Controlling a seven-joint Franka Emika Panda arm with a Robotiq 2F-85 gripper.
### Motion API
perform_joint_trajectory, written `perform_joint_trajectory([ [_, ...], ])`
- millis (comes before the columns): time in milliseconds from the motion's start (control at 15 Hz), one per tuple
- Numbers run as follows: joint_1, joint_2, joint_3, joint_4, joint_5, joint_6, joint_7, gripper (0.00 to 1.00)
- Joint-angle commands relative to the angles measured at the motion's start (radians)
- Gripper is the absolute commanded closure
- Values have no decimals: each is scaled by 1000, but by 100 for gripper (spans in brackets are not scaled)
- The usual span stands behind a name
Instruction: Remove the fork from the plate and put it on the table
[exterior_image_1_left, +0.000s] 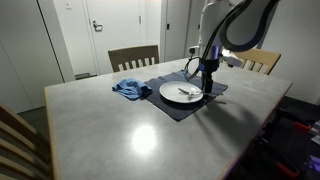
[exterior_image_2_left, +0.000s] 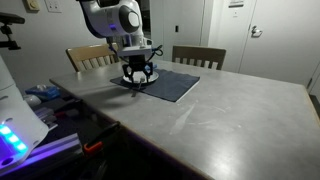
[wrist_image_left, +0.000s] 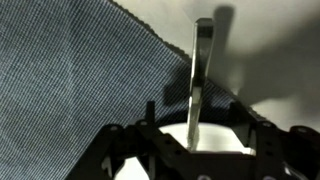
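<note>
The thin silvery metal fork (wrist_image_left: 203, 80) is shown straddled by the black gripper (exterior_image_1_left: 208, 90) at the round white plate's (exterior_image_1_left: 168, 92) rim, jaw closure not discernible; if pinched only at its end, it could be tilted and dropped on the navy placemat (exterior_image_1_left: 175, 110), short of the pale grey table (exterior_image_1_left: 110, 130)

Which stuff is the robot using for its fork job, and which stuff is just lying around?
For the job:
fork
plate
table
gripper, open around the fork

Just lying about:
blue cloth
dark placemat
chairs
</note>
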Motion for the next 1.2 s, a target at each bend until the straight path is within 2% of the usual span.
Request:
perform_joint_trajectory([
  [0, -39, 48, 30, 32, 36, 3, -56, 33],
  [67, -43, 53, 34, 35, 43, 1, -66, 36],
  [133, -49, 60, 38, 39, 49, -1, -74, 43],
  [200, -54, 66, 42, 40, 53, 1, -78, 41],
  [267, -58, 68, 44, 40, 58, 1, -81, 47],
  [467, -60, 66, 48, 34, 59, 5, -81, 54],
  [533, -60, 63, 49, 32, 59, 4, -80, 53],
  [733, -58, 61, 48, 32, 56, 1, -78, 60],
  [1000, -59, 58, 48, 33, 57, -6, -78, 53],
  [1067, -62, 57, 50, 32, 60, -8, -81, 44],
  [1133, -62, 55, 51, 31, 61, -13, -80, 28],
])
